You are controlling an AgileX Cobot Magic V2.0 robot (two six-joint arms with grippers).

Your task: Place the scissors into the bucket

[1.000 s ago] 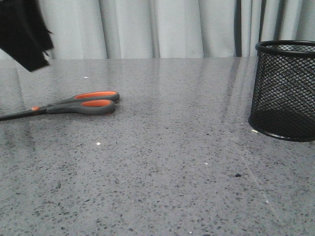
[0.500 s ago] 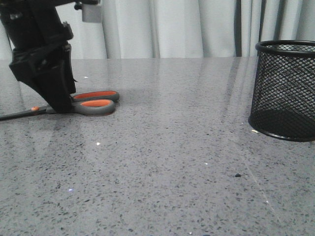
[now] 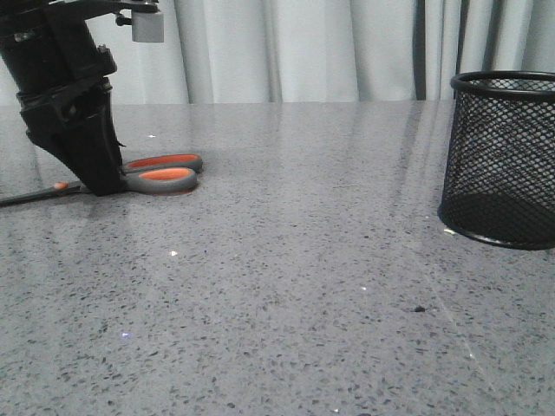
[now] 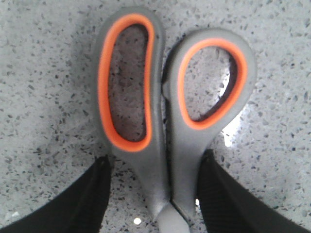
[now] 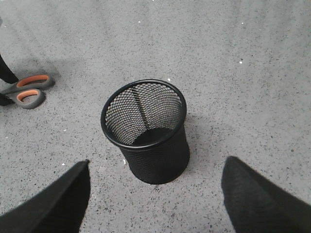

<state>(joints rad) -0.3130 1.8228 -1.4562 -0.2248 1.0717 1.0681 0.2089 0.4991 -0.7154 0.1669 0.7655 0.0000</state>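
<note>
The scissors (image 3: 160,170) lie flat on the grey table at the left, handles pointing right, blades (image 3: 30,196) running off to the left. My left gripper (image 3: 97,184) is down on the table over the scissors' shank, just behind the handles. In the left wrist view the scissors (image 4: 165,160) lie between the fingers of my left gripper (image 4: 155,158). One finger (image 4: 216,189) touches the shank. The other finger (image 4: 90,194) stands a gap away, so the jaws are open. The black mesh bucket (image 3: 503,160) stands upright at the right. My right gripper (image 5: 156,164) hovers wide open off to the side of the bucket (image 5: 148,131).
A pale curtain hangs behind the table's far edge. The speckled tabletop (image 3: 303,260) stretches between the scissors and the bucket. The right wrist view also shows the scissors (image 5: 26,90) and the left fingers well away from the bucket.
My left gripper has come down from the upper left onto the scissors. In the last half second the scissors have shifted slightly left and back.
</note>
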